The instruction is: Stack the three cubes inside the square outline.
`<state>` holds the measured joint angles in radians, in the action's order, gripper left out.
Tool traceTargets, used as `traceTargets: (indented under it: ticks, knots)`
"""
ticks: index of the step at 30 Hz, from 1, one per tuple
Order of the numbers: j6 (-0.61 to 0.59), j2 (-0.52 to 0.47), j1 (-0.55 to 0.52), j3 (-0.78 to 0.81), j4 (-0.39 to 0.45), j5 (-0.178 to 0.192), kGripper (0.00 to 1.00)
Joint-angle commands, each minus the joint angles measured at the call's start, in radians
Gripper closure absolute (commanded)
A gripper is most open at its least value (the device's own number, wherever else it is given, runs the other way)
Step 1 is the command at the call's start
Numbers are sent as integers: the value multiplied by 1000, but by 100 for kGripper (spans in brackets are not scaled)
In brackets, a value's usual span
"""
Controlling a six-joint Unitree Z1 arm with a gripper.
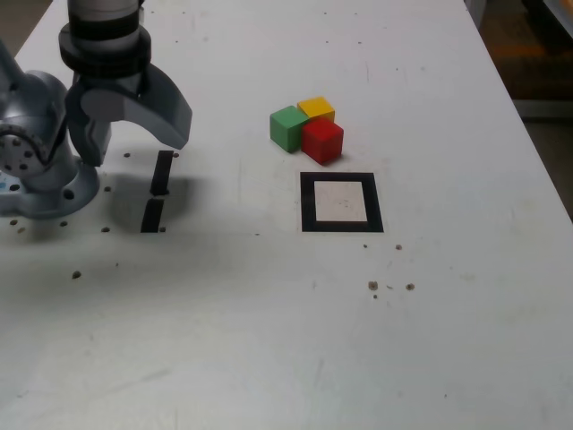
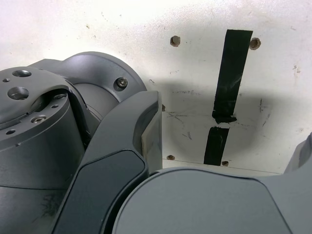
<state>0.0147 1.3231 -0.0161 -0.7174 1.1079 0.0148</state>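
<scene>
Gripper point(image 1: 134, 143): jaws spread wide, empty, hanging over tape strips point(image 1: 158, 191), at nine o'clock from outline.
Cubes: green cube point(image 1: 287, 128), yellow cube point(image 1: 316, 109), red cube point(image 1: 322, 141) clustered touching, unstacked, at twelve o'clock from square outline point(image 1: 341, 202).

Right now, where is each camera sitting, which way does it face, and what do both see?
Exterior view: off the arm, high, looking down on the white table; shows three cubes, the square outline, the arm base and the open pincer.
Wrist view: on the wrist, looking down past the pincer at the table.
Shared: the two tape strips, the base and the pincer.
</scene>
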Motion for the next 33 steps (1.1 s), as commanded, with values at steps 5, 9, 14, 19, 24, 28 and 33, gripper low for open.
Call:
traceTargets:
  ticks: [5, 9, 14, 19, 24, 28, 33]
  knots:
    - [0, -8, 0, 3, -3, -6, 0]
    - [1, -8, 0, 4, -3, -10, 0]
    - [3, -7, 1, 3, -5, -16, 0]
    - [46, 18, 22, -43, -15, -39, 0]
    - [71, 102, -2, -199, -9, -58, 0]
    - [65, 211, -16, -351, 33, -58, 0]
    - [54, 364, -19, -619, 134, -44, 0]
